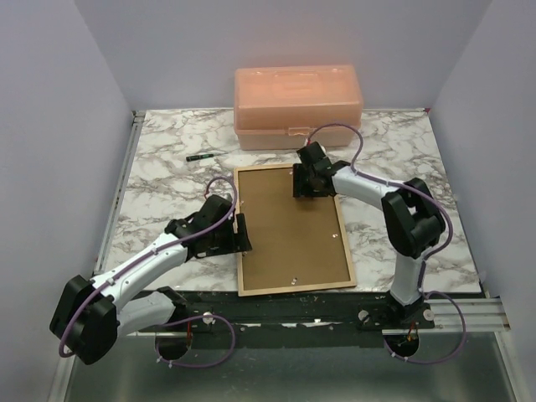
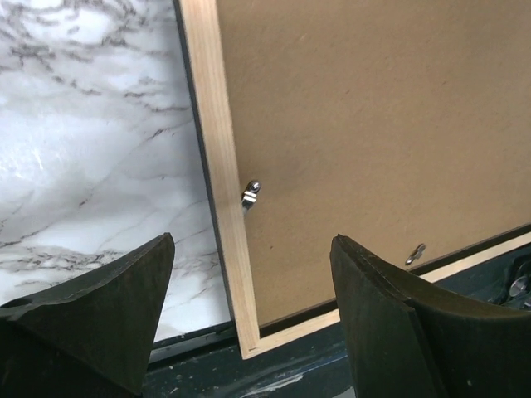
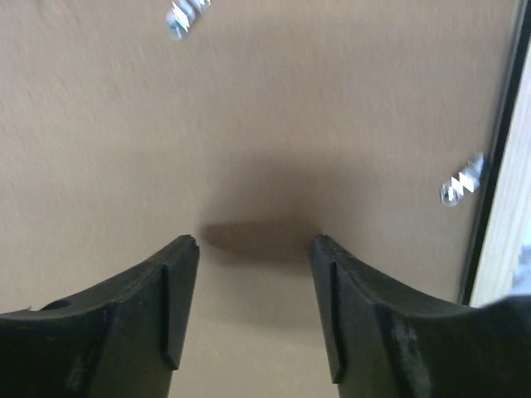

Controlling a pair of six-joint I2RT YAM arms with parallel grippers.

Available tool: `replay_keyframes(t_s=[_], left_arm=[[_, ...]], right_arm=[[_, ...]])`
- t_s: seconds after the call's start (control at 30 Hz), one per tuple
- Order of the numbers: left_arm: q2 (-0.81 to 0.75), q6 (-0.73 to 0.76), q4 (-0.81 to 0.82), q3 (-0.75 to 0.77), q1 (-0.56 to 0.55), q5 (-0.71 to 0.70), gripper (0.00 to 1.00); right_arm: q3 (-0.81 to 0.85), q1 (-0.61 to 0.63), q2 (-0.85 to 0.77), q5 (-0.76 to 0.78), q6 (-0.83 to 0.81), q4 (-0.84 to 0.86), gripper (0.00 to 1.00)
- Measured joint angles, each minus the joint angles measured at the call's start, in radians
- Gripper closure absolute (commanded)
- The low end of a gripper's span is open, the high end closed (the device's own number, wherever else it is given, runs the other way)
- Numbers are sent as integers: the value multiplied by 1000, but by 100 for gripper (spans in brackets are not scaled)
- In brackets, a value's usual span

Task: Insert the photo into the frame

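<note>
Top external: box (image 1: 297, 105), pen (image 1: 199, 157) beyond frame (image 1: 293, 288); left end effector (image 2: 253, 274), right end effector (image 3: 255, 249) apart.

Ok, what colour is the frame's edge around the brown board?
Light, pale wood; the frame shows best in the left wrist view.

Soft, even light from above fills the top view. The marble table (image 1: 167, 167) has a mild sheen, and shadows there are faint. The right wrist view is blurred: its metal clips (image 3: 460, 184) smear, and a soft dark shadow lies on the brown board (image 3: 249, 124) by the right gripper (image 3: 253, 245). The left wrist view is sharp, though the left gripper (image 2: 253, 240) looks dim.
</note>
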Motion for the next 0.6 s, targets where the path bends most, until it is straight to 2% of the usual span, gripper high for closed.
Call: replay_keyframes(t_s=[0.2,0.33,0.47,0.6], left_arm=[[-34,-29,37,-93,14,48,24],[-39,-45,71,-125,18,72,27],[-36,-49,85,-130,18,77,28],[-7,-47,84,-123,18,74,29]], right_arm=[[-145,-15,-185,-65,40,-82,18],[-268,-80,-352,-119,68,-93,10],[-409,-197,-505,-162,89,-102,7],[-524,-302,-578,-187,92,-118,7]])
